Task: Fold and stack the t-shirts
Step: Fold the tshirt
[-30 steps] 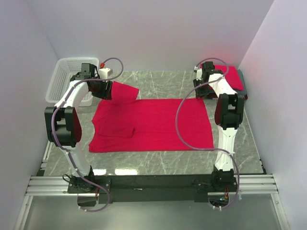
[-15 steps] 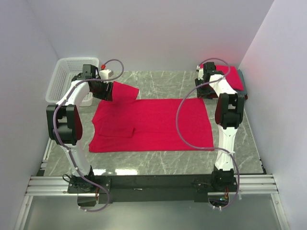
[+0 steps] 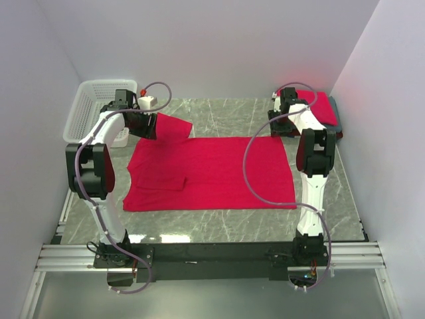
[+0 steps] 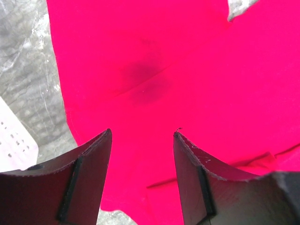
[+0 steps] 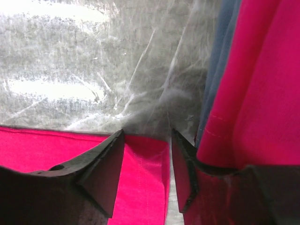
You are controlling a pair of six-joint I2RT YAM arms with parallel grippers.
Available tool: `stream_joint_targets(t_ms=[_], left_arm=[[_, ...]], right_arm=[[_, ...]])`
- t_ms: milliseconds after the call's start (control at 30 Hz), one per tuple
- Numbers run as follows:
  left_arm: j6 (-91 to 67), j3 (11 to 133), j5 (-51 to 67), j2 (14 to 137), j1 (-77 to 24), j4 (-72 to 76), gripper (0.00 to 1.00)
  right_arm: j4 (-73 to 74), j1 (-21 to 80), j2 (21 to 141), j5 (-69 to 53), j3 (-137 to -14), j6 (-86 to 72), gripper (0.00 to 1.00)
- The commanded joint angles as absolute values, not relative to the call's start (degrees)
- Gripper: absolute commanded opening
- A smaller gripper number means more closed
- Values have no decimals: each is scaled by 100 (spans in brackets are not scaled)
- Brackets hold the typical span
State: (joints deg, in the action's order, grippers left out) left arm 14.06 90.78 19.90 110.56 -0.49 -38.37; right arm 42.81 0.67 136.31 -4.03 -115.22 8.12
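Note:
A crimson red t-shirt (image 3: 212,171) lies spread flat across the middle of the marble table, one sleeve folded in at the front left. My left gripper (image 3: 154,125) is open above the shirt's far left sleeve (image 3: 171,125); in the left wrist view the red cloth (image 4: 150,79) fills the gap between the fingers, my left gripper (image 4: 142,133). My right gripper (image 3: 277,127) is open over the shirt's far right corner (image 5: 147,173), my right gripper (image 5: 147,133). A stack of folded shirts (image 3: 322,109), red on top over grey, lies at the far right; it also shows in the right wrist view (image 5: 253,84).
A white lattice basket (image 3: 93,109) stands at the far left corner. White walls close in on three sides. The folded stack sits close to the right gripper's outer finger.
Nothing much has moved; the left arm has shifted very slightly, and both grippers stay over the shirt's far corners.

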Motion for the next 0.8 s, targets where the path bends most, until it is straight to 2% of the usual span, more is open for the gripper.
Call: stream_joint_targets(t_ms=[0,133,233,267,333,367,433,600,767], left_arm=[[1327,9386,2065,11188,-26,-3753,61],[1275,9466,2109,11267,-18,-3735,61],[1196,9562,2031,11381,-18,-3666,61],[1117,9589,1952,11434,-18,-3613,60],[1046,9694,1767,11592,-18,-3455,58],[976,9738,1741,11654,130,-3393,56],[932,9939,1592,11899,158,-3279,55],[861,10765,1459,12550,158,-3375,51],[835,10968,1240,12972,141,-3112,49]], right_arm=[[4246,26,13598,-97,-11181,747,53],[4227,26,13491,-131,-11039,729,52],[4437,26,13631,-342,-11144,730,36],[4517,26,13684,-395,-11205,712,24],[4631,26,13799,-492,-11320,686,15],[4623,26,13799,-544,-11320,668,7],[4588,26,13790,-589,-11294,668,0],[4553,26,13729,-624,-11259,703,0],[4518,26,13658,-703,-11206,721,0]])
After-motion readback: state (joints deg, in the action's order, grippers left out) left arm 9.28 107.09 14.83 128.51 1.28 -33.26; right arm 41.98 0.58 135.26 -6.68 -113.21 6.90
